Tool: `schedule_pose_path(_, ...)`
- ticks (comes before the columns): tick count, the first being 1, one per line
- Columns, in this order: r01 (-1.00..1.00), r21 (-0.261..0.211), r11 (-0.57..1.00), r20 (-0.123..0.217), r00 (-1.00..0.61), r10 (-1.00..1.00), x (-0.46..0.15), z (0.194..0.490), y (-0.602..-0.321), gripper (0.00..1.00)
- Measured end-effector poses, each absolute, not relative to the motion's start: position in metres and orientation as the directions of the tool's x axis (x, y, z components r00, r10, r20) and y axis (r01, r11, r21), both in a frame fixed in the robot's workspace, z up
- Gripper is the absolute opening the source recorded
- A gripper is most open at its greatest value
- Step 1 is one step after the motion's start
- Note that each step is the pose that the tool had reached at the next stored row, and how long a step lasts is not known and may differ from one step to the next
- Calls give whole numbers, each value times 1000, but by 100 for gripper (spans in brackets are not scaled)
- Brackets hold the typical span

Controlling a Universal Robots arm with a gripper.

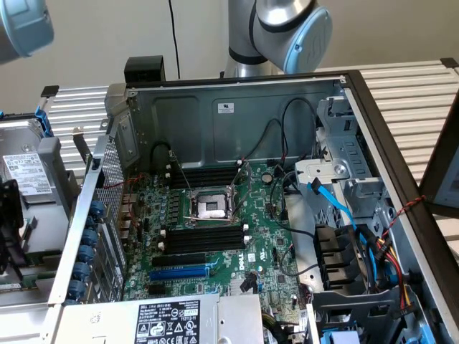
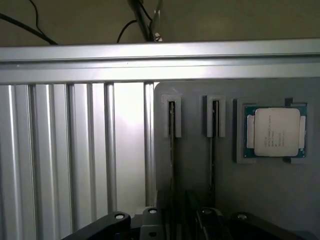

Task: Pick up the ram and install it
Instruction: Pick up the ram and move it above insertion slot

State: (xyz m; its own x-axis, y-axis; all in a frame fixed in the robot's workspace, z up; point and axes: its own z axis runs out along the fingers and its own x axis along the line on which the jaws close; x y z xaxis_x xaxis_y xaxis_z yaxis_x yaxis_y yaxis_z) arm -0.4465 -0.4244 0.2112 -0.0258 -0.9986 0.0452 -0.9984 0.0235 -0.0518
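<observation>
Standing edge-on in grey holder (image 2: 192, 165), ram (image 2: 171, 150) just beside gripper (image 2: 177, 226).

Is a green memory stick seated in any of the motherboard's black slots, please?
No, the black memory slots beside the processor socket all stand empty.

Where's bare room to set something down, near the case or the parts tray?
Free: slatted table beside the grey tray; the tray's bare plate next to the CPU. Crowded: cables by the drive bay; motherboard.
</observation>
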Motion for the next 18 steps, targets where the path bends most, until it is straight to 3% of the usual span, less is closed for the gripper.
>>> schedule_pose_path(14, -999, -42, 25, 35, -26, -999, -444, 202, -425, 30)
schedule_pose_path(18, -999, -41, 26, 8, -26, -1000, -443, 200, -425, 30)
